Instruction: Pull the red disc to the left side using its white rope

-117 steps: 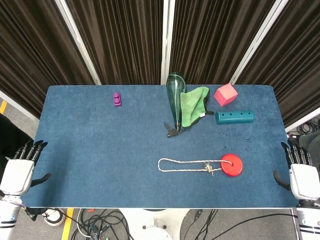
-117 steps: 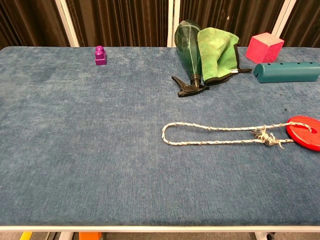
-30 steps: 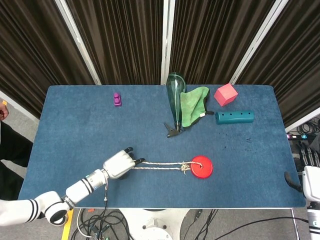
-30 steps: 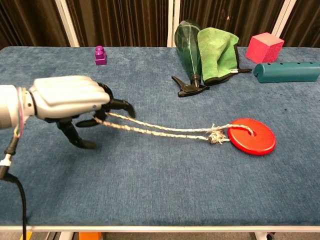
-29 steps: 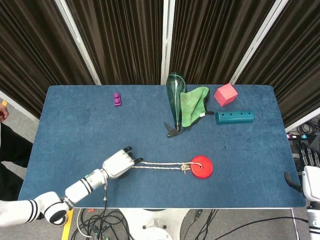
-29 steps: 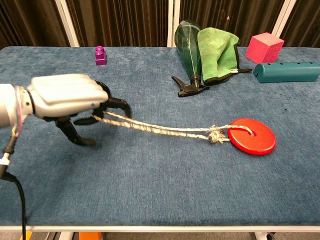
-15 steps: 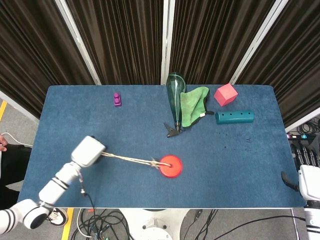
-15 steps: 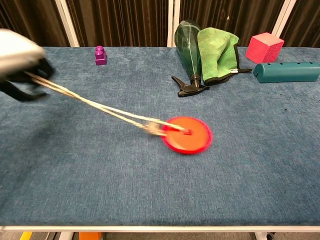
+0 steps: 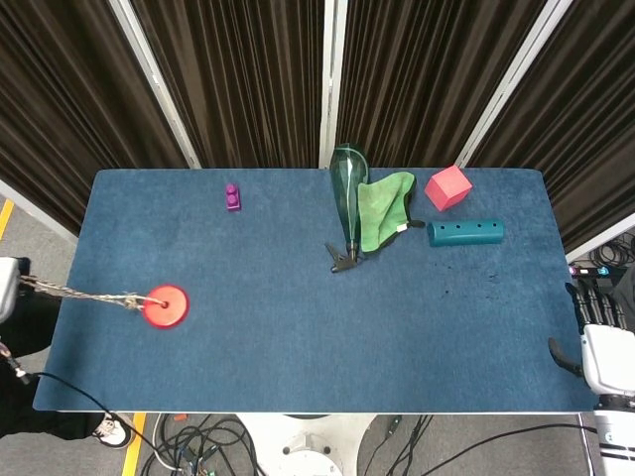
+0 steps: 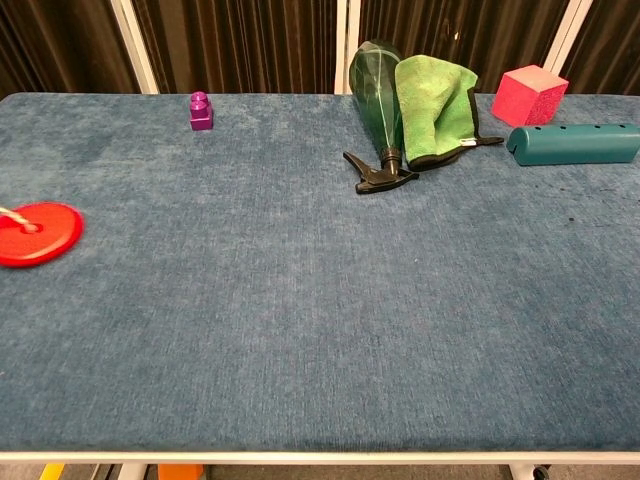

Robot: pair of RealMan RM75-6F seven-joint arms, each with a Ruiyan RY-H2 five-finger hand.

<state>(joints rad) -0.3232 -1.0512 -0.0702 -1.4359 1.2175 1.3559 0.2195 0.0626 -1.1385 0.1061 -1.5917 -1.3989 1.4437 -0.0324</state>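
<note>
Now the left hand (image 9: 5, 288) shows only as a sliver at the 9 o'clock edge of the head view, off the table (image 9: 298, 347); the white rope (image 9: 74, 293) runs taut into it, so it holds the rope, though how its fingers lie cannot be made out. The rope crosses the table's left edge to the red disc (image 9: 165, 306), which lies flat near that edge, around 8 o'clock. A purple block (image 9: 232, 197) sits near the far edge at 11 o'clock. A broad bare stretch of blue cloth spreads along the near side. At 12 to 2 o'clock lie a green spray bottle (image 9: 347, 198), a green cloth (image 9: 385, 208), a pink cube (image 9: 447, 187) and a teal bar (image 9: 465, 232). The right hand (image 9: 601, 342) hangs beyond the right edge at 4 o'clock, fingers apart, empty.
</note>
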